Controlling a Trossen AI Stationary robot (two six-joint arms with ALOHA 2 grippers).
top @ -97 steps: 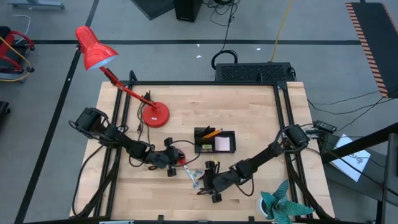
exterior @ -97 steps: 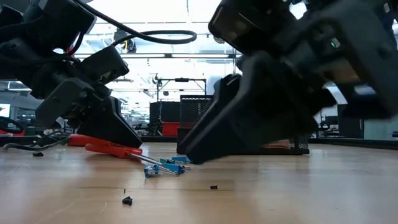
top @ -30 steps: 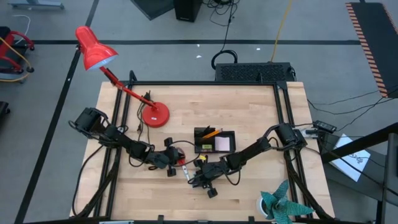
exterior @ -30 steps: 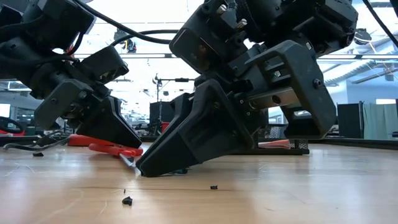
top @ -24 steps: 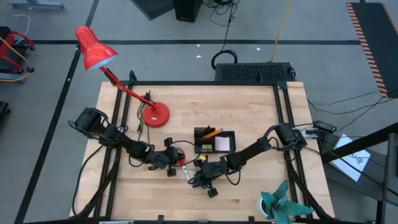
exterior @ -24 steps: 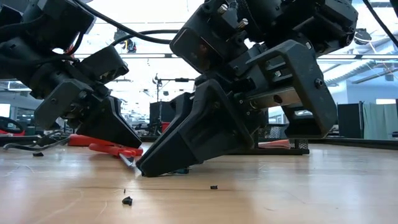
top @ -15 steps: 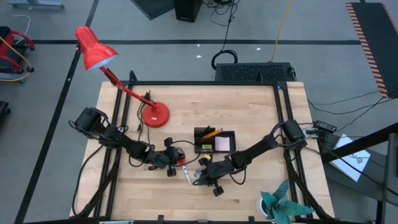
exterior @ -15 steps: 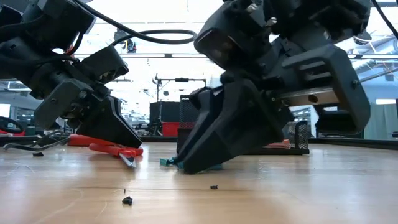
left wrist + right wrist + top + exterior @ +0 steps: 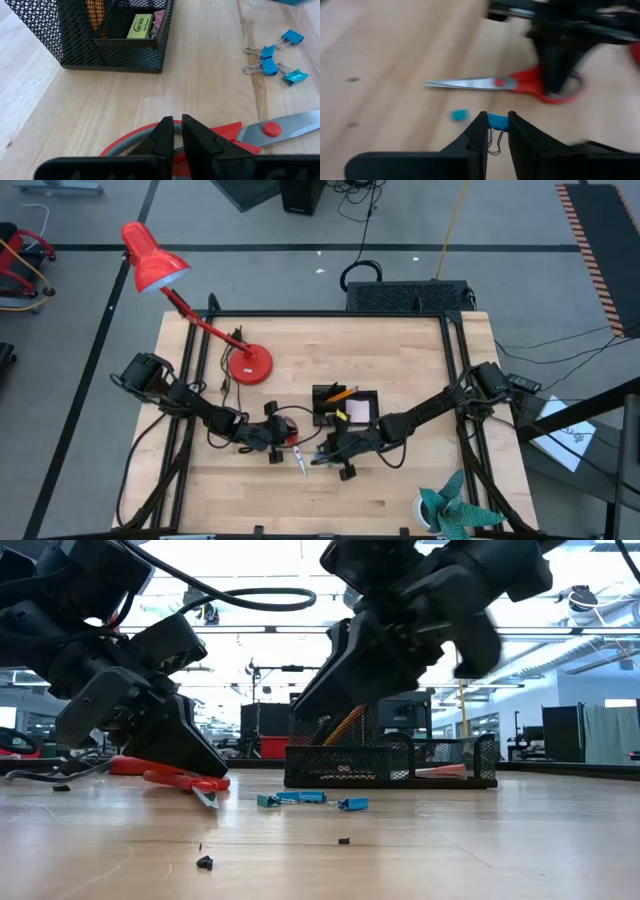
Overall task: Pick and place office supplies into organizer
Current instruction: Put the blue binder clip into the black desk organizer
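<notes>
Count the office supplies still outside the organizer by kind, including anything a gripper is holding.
Scissors: 1, on the table, left gripper shut on the red handle
Loose blue clips on the table: 4
Held blue clip in the right gripper: 1
Total: 6

It was a robotics lab or workshop, a big open hall rather than an office. The wooden table (image 9: 400,370) stood on a grey concrete floor (image 9: 250,280) marked with dark tape lines, and cables (image 9: 560,355) trailed loose across it. Beyond the table, long ceiling lights (image 9: 250,630) ran over more benches, a monitor (image 9: 405,712) and dark equipment racks (image 9: 560,732). A striped hazard mat (image 9: 600,240) lay at one corner.
</notes>
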